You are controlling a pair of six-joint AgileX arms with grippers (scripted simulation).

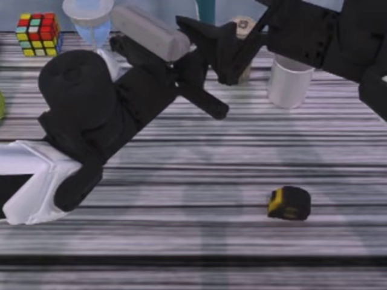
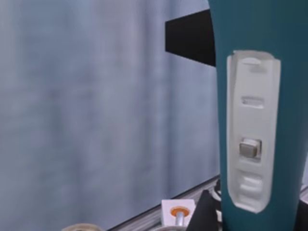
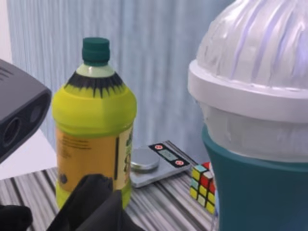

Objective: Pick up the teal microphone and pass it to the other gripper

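Note:
The teal microphone [image 2: 250, 120] stands upright above the table, its white panel with the small button facing the left wrist camera. My left gripper [image 1: 196, 65], the one with the grey cylinder on its wrist, is shut on the lower handle. Only a teal strip of the microphone [image 1: 205, 11] shows at the top edge of the top view. Its mesh head [image 3: 255, 57] is at the right of the right wrist view. My right gripper [image 1: 204, 51] reaches in from the upper right. It is open, with its pointed fingers [image 1: 183, 25] spread to either side of the handle.
At the back left are a Rubik's cube [image 1: 38, 34] and a clear container [image 1: 91, 21]. A white cup [image 1: 291, 81] stands at the back right, a tan can [image 1: 243, 25] behind the right gripper. A black-yellow tape measure [image 1: 289, 202] lies front right. A yellow bottle [image 3: 94, 139] and a scale [image 3: 154, 163] are also on the table.

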